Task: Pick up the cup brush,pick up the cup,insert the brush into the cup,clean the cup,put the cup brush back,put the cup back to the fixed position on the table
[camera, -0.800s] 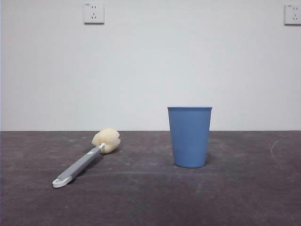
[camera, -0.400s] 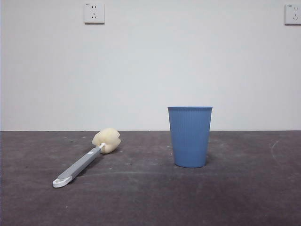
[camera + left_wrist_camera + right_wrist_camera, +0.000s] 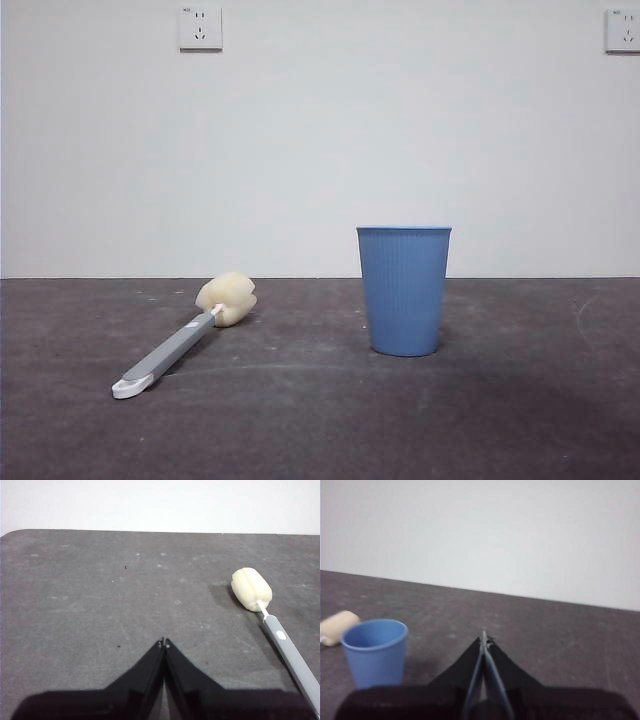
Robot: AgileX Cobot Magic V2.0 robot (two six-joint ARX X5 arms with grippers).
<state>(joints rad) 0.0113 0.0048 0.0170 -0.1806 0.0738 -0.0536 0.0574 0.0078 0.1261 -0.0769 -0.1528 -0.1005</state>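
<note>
The cup brush (image 3: 180, 342) lies flat on the table (image 3: 320, 420) at the left, its cream sponge head toward the back and its white looped end toward the front. The blue ribbed cup (image 3: 403, 290) stands upright to its right. Neither arm shows in the front view. My left gripper (image 3: 163, 642) is shut and holds nothing, hovering beside the cup brush (image 3: 270, 625). My right gripper (image 3: 484, 639) is shut and holds nothing, with the cup (image 3: 374, 652) off to one side of it and the sponge head (image 3: 337, 626) just past the cup.
A white wall stands behind the table, with two power sockets (image 3: 199, 28) high up. The table's rounded corner (image 3: 20, 534) shows in the left wrist view.
</note>
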